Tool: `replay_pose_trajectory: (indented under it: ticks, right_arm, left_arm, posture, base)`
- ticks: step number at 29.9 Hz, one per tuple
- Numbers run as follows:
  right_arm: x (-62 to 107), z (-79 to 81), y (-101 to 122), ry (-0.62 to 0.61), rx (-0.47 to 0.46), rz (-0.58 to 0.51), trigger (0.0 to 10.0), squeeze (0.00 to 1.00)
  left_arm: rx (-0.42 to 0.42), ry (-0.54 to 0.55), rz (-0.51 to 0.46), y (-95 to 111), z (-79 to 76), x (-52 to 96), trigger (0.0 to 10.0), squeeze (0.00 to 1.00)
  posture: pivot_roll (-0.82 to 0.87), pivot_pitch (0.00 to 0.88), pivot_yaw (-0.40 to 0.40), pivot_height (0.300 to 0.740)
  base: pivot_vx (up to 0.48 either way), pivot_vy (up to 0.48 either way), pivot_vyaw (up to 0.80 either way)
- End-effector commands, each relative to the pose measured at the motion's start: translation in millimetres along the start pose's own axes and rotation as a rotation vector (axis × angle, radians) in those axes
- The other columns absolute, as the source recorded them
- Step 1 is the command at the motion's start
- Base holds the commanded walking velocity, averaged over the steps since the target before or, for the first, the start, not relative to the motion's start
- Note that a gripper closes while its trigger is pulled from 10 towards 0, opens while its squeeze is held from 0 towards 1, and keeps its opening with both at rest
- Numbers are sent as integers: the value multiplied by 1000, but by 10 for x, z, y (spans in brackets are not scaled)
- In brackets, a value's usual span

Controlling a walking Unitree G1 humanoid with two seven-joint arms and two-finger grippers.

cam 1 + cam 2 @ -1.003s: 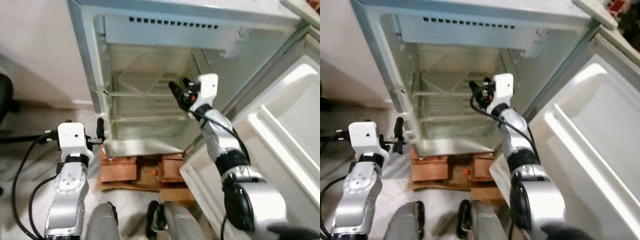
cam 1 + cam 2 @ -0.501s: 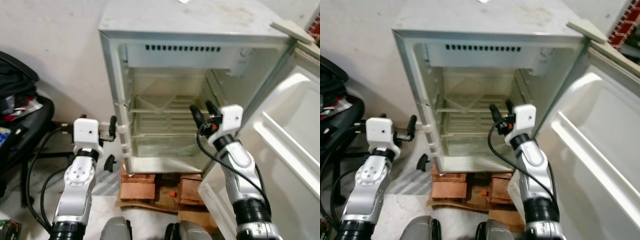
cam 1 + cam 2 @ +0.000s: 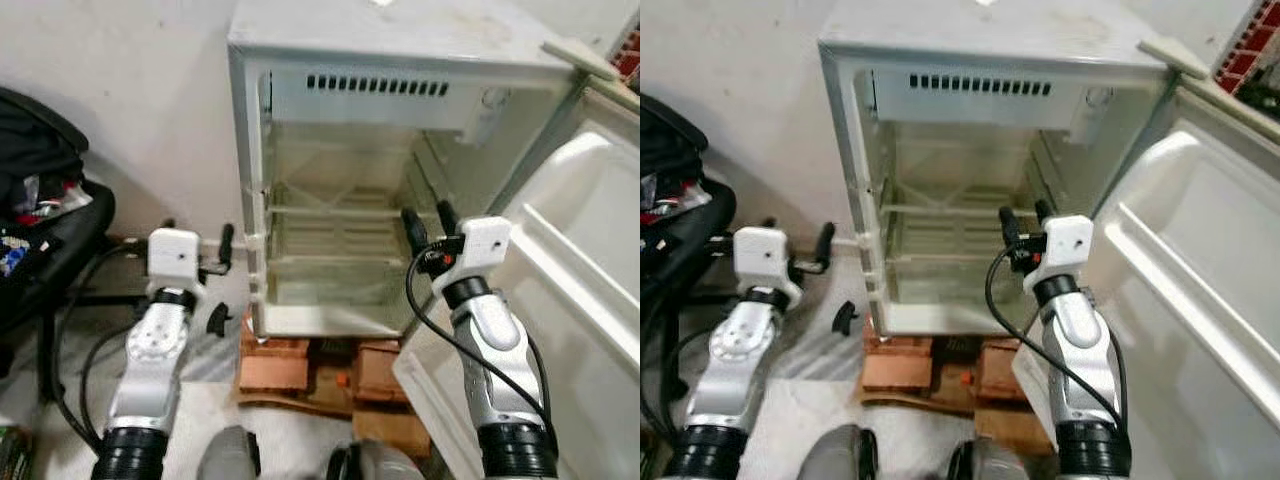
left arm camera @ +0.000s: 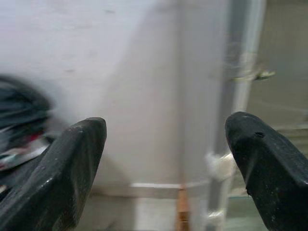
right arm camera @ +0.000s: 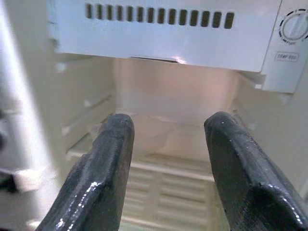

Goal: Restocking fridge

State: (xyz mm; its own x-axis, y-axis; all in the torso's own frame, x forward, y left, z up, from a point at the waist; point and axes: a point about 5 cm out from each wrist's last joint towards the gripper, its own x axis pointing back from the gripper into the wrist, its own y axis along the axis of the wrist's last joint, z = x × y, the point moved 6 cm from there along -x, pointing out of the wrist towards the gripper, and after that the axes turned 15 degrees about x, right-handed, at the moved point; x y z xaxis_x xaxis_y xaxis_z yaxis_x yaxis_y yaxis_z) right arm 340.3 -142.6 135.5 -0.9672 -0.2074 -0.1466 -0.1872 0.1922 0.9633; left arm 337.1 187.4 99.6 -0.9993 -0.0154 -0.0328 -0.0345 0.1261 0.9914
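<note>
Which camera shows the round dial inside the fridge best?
The right wrist view: the dial is close and sharp, with a label beneath, beyond the open right claw. Both eye views show it as a small, faint circle at the fridge's upper corner. The left wrist view faces the wall.

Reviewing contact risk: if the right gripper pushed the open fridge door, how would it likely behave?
The fridge door would probably swing easily: it stands wide open beside the right gripper. It looks like stiff moulded plastic, unlikely to flex. The fridge sits on bricks, so a hard shove might rock it.

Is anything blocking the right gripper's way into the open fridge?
Nothing visible does. The right gripper sits open in front of the fridge, whose door is swung wide, facing bare shelves.
</note>
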Motion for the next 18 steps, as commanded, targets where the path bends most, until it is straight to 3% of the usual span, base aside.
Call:
replay_pose_trajectory:
  ticks: [1,7,10,14,18]
  right_arm:
    - [48,62,-40,41,7,19,10000,0]
    - [128,-42,-193,-34,34,91,10000,0]
    - [232,-93,-279,-72,88,131,10000,0]
    - [437,-193,-400,-98,42,196,10000,0]
    - [512,-307,-448,-113,109,227,10000,0]
  left_arm:
    - [9,-4,12,-54,-34,51,10000,0]
    - [17,-4,15,-70,-70,77,10000,0]
    - [11,-11,28,-97,-64,121,10000,0]
    - [1,-3,52,-144,-2,215,10000,0]
    - [-5,-1,64,-189,7,268,10000,0]
  posture:
    - [25,0,-89,740]
    - [24,0,-75,740]
    - [17,0,-66,740]
    - [11,12,-57,740]
    - [8,19,-53,740]
  base:
    - [-300,0,0]
    - [-301,0,0]
    - [-298,0,0]
    - [-301,0,0]
    - [-297,0,0]
